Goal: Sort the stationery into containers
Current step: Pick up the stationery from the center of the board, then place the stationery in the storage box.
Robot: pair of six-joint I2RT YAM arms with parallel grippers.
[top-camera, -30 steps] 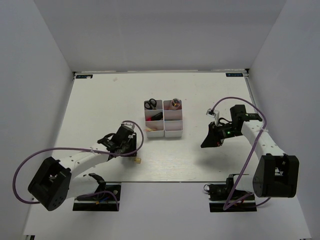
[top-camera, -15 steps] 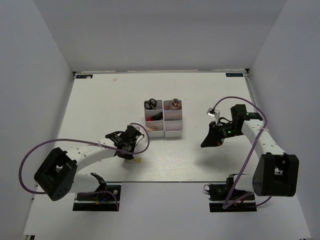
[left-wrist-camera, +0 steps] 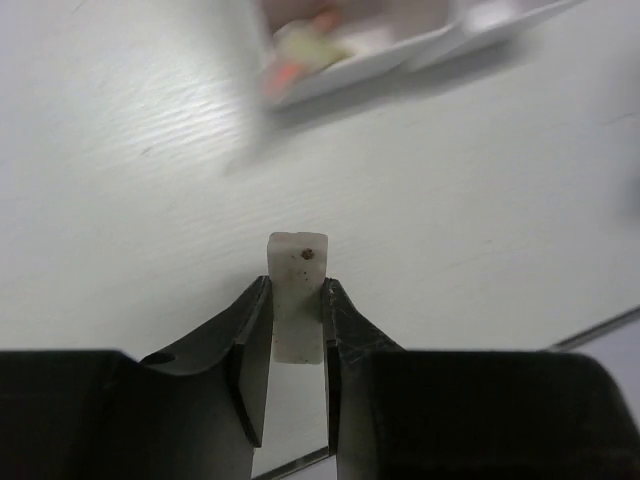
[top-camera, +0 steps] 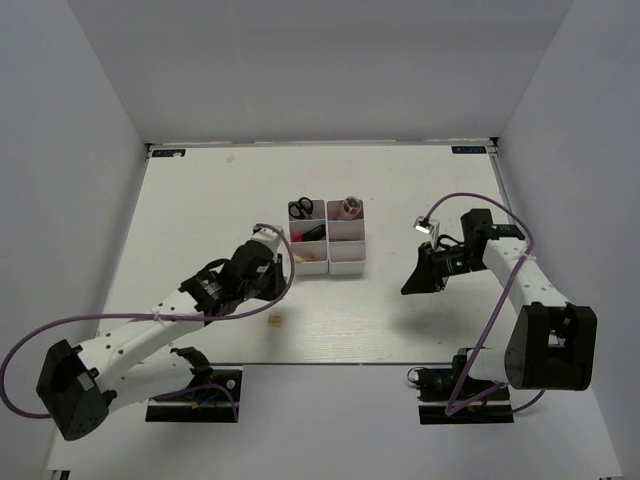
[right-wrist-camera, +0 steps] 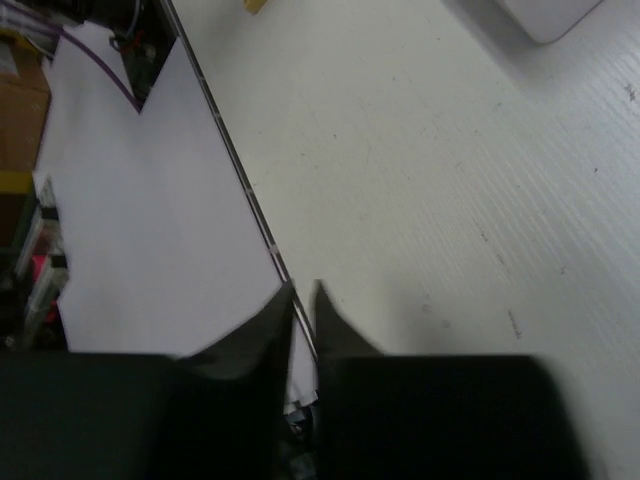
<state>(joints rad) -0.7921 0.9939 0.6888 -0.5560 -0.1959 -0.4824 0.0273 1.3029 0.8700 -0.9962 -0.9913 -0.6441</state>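
Gripping a small off-white block [left-wrist-camera: 296, 255] in the left hand [left-wrist-camera: 296, 290], fingers clamped on both its sides, brown speck on the exposed face. Holding it over the desk [left-wrist-camera: 480, 200] just near-left of the white bins [top-camera: 345, 265]; it clears the surface. Seeing a blurred bin edge with pink and pale-green bits at the top of the left wrist view. Got a small tan piece [top-camera: 275, 320] loose on the desk, near side of the bins, apart from the left hand. Got black-handled scissors [top-camera: 300, 209] in the far-left bin, a thick roll-like cylinder in the far-right bin, pink items [top-camera: 301, 258] in the near-left bin. Hovering the right hand [right-wrist-camera: 303, 297] over bare desk well right of the bins, fingers almost together, sliver of gap, nothing between
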